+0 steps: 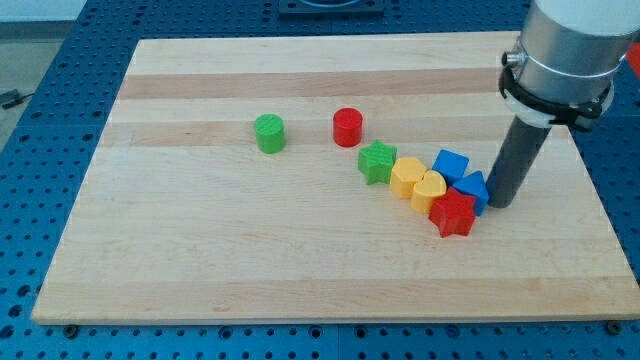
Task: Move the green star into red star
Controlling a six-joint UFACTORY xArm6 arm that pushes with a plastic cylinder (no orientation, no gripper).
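The green star [377, 162] lies right of the board's middle, at the left end of a tight cluster. The red star [453, 213] lies at the cluster's lower right end. Between them sit a yellow block [406, 176] and a yellow heart [428, 191], touching each other. My tip [499, 204] stands on the board at the right of the cluster, right beside a blue triangular block [472, 189] and just right of the red star.
A blue cube [452, 163] sits at the cluster's top right. A green cylinder [269, 132] and a red cylinder [347, 127] stand apart toward the view's upper middle. The wooden board [200, 250] rests on a blue perforated table.
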